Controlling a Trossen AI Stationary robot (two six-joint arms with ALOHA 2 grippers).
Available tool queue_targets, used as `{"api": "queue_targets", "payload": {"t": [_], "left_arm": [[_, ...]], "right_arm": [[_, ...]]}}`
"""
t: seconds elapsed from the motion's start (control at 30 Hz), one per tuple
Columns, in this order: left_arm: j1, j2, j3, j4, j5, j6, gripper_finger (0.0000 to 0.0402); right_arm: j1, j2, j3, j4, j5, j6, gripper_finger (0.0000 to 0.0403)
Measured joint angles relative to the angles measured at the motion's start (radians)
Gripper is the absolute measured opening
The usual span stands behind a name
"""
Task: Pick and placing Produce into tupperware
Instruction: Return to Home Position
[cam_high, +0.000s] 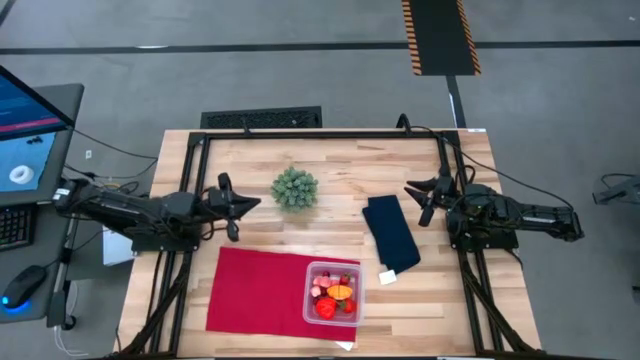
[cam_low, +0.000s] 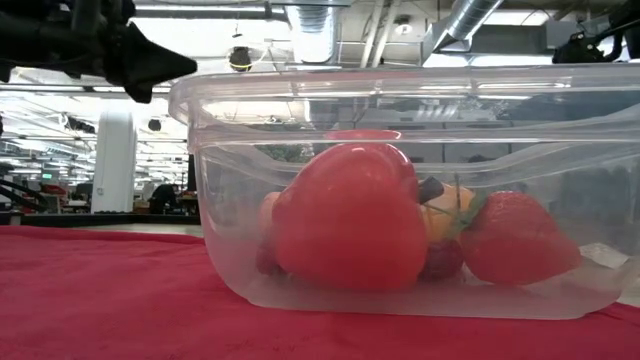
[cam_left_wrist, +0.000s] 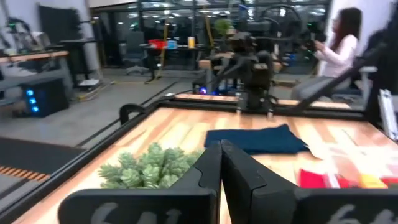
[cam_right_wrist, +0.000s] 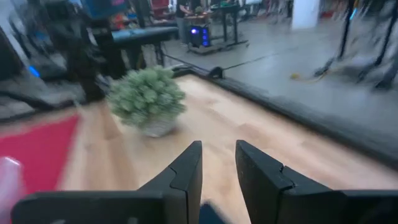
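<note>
The clear tupperware (cam_high: 333, 267) stands on the red cloth (cam_high: 255, 290) near the table's near edge, and it fills the low view (cam_low: 400, 120). Inside it lies the produce (cam_high: 335, 298): a big red piece (cam_low: 350, 220), an orange one (cam_low: 450, 215) and a strawberry (cam_low: 515, 240). My left gripper (cam_high: 255, 203) (cam_left_wrist: 221, 163) hovers over the table's left side, shut and holding nothing. My right gripper (cam_high: 410, 190) (cam_right_wrist: 219, 155) hovers over the right side, fingers a little apart, also holding nothing. Both stay well away from the container.
A green bushy ball (cam_high: 295, 187) sits at the table's far middle, between the two grippers. A dark blue folded cloth (cam_high: 390, 232) lies near the right gripper, with a small white tag (cam_high: 387, 277) at its near end. A person (cam_left_wrist: 339, 43) sits beyond the table.
</note>
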Motion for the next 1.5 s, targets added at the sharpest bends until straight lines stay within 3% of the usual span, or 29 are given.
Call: {"api": "queue_targets", "payload": {"t": [0.13, 0.3, 0.37, 0.63, 0.77, 1.07, 1.17, 1.3, 1.5], "left_arm": [[0.0, -0.093, 0.0, -0.057, -0.003, 0.001, 0.0], [0.0, -0.224, 0.0, -0.172, -0.013, -0.002, 0.0], [0.0, -0.273, 0.0, -0.23, -0.039, -0.006, 0.0], [0.0, -0.496, 0.0, -0.465, -0.059, -0.061, 0.0], [-0.001, -0.489, 0.0, -0.508, -0.065, -0.065, 0.0], [-0.001, -0.491, 0.001, -0.501, -0.09, -0.047, 0.0], [-0.001, -0.491, 0.001, -0.502, -0.087, -0.05, 0.0], [-0.001, -0.492, 0.001, -0.494, -0.087, -0.025, 0.0], [0.0, -0.491, 0.001, -0.515, -0.091, 0.024, 0.0]], "right_arm": [[0.015, 0.0, -0.002, 0.029, -0.044, 0.074, 0.012], [0.06, -0.005, 0.007, 0.202, -0.321, -0.063, 0.012], [0.085, -0.006, 0.017, 0.232, -0.375, -0.097, 0.012], [0.209, -0.005, 0.032, 0.114, -0.373, -0.135, 0.012], [0.281, -0.005, 0.029, 0.135, -0.359, -0.176, 0.012], [0.406, -0.005, 0.004, 0.217, -0.2, -0.281, 0.012], [0.416, -0.005, -0.001, 0.223, -0.135, -0.256, 0.012], [0.413, -0.005, -0.077, 0.268, -0.122, -0.253, 0.012], [0.388, -0.005, -0.081, 0.298, -0.083, -0.309, 0.012]]}}
